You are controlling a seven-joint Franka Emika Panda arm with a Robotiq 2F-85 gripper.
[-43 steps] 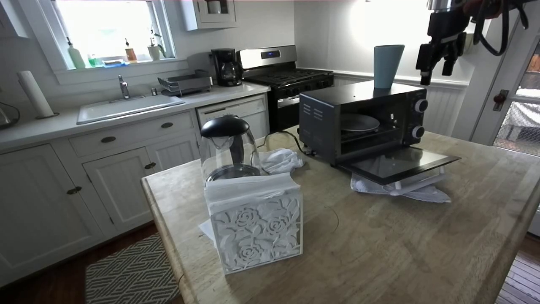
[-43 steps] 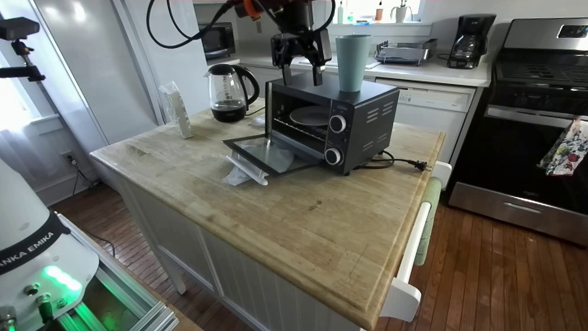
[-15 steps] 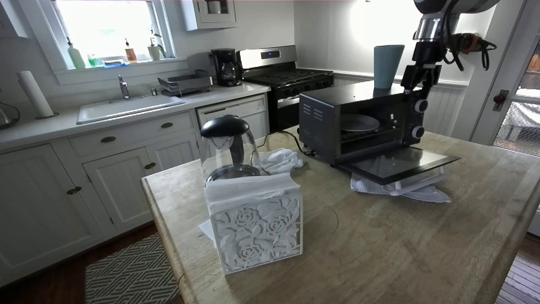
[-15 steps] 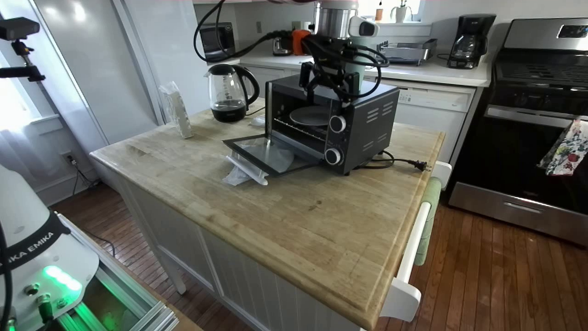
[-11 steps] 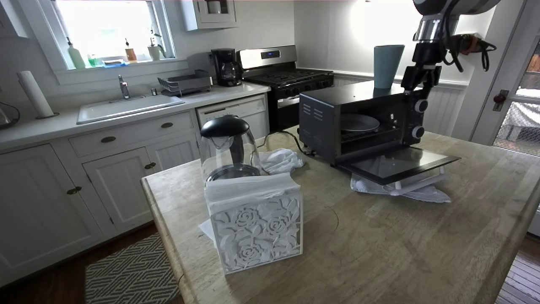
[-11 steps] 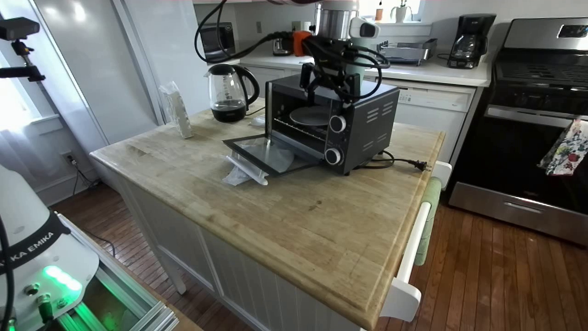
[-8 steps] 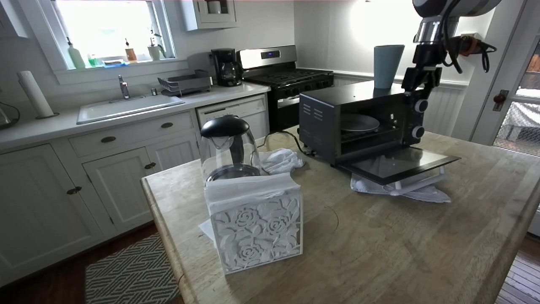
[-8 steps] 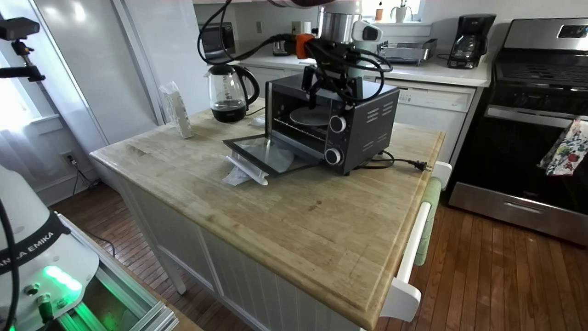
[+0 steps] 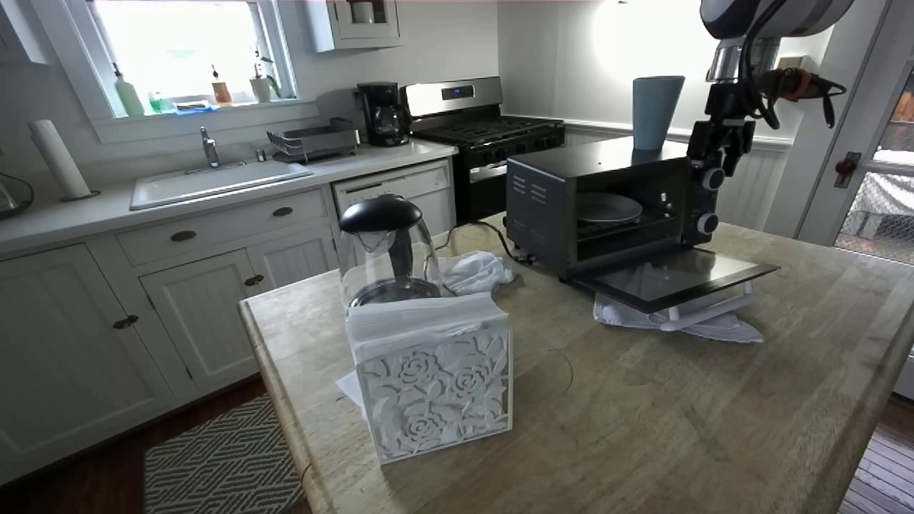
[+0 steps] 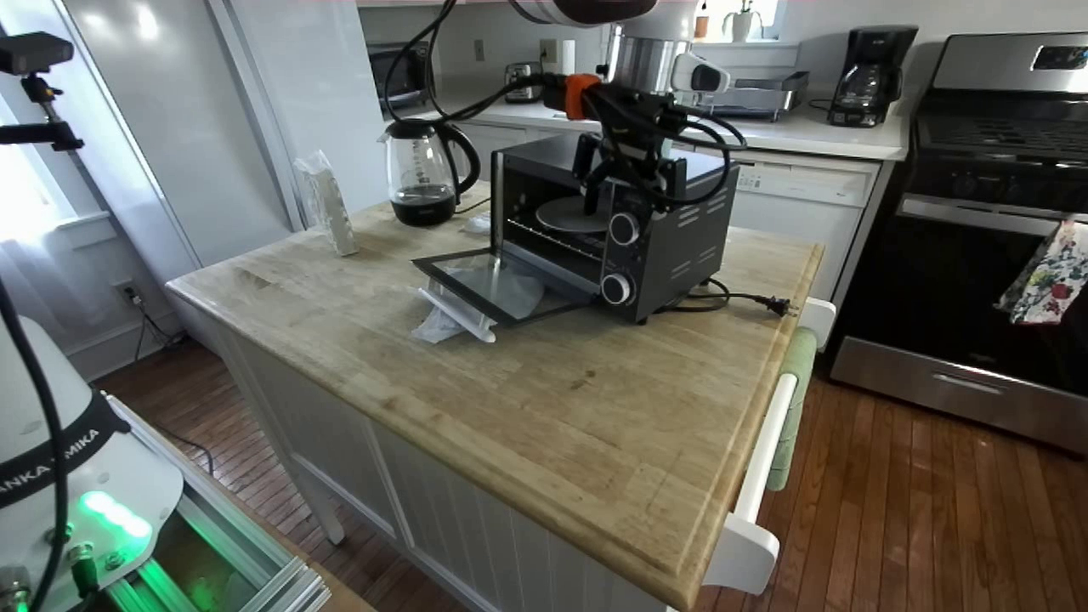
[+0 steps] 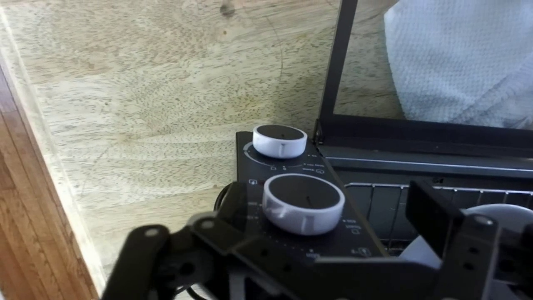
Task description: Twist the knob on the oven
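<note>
The black toaster oven stands on the wooden island with its glass door dropped open. Its control panel has an upper knob and a lower knob, white-rimmed with black faces. In the wrist view the upper knob is nearer and the lower knob lies beyond it. My gripper is open, pointing down at the panel. Its fingers stand wide on either side of the upper knob, with gaps showing. The gripper also shows in both exterior views.
A tall blue cup stands on the oven top, close to the arm. A plate sits on the oven's rack. A white cloth lies under the door. A glass kettle, a napkin holder and a power cord are around the oven.
My gripper has come down from above the oven to its control panel. In the last half second it has moved slightly lower, toward the upper knob. The oven and its knobs look unchanged.
</note>
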